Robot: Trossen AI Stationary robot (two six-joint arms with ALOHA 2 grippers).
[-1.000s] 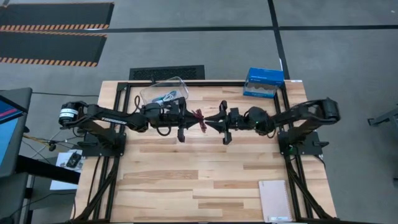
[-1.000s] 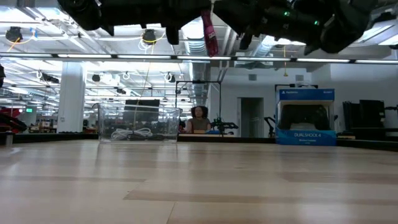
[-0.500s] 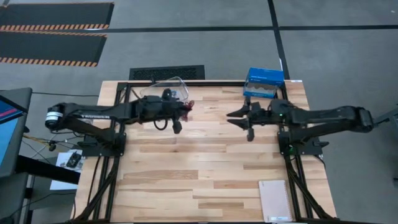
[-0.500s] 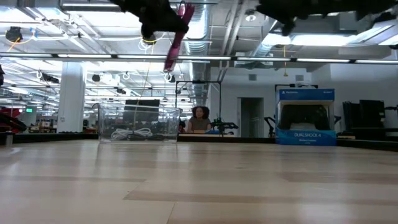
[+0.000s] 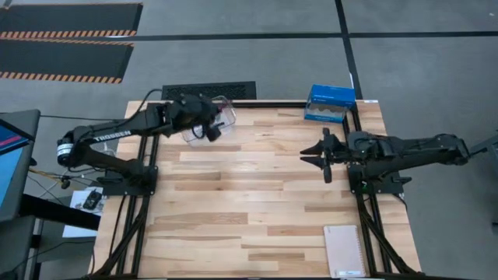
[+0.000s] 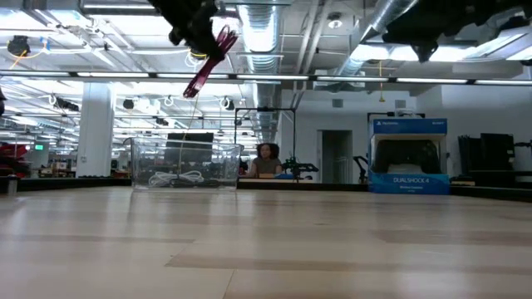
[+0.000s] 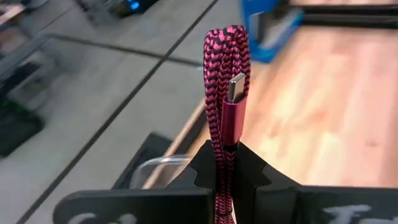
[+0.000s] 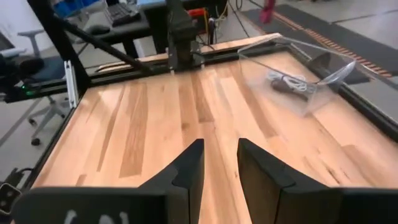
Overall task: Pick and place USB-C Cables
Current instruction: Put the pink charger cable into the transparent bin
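We've got the pink cable (image 7: 225,93) pinched tight in the left gripper (image 5: 208,131), high over the clear bin (image 5: 226,110) at the table's far-left corner. Placing step: next we lower and release. The right gripper (image 5: 320,155), part-open and empty, waits near the right edge.

Two matte black, jointed arms are showing slender tubular links. The left arm (image 5: 117,138) is wearing white lettering along its forearm and a white round cap at its elbow; the right arm (image 5: 405,148) is showing angular, wedge-shaped black fingers (image 8: 186,174).

Grey floor (image 5: 257,66), striped mats (image 5: 66,35)
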